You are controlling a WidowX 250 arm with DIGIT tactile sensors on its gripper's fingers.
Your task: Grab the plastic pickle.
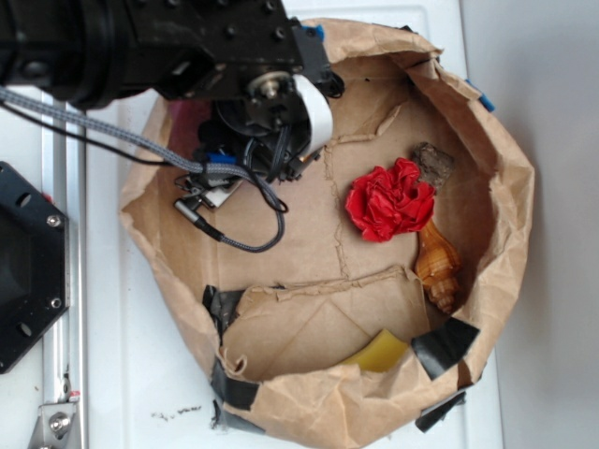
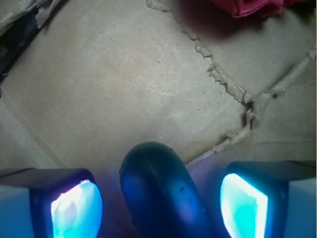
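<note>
While the two fingers stand open astride it, one plastic pickle lies between them, ungripped.

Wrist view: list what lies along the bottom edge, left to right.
Left finger pad → pickle → right finger pad. The pickle sits in the gap between the two glowing pads, with a clear space on each side.

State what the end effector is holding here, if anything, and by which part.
Nothing yet: the smooth dark teal-green plastic pickle lies between the open end effector pads, with gaps on both sides.
</note>
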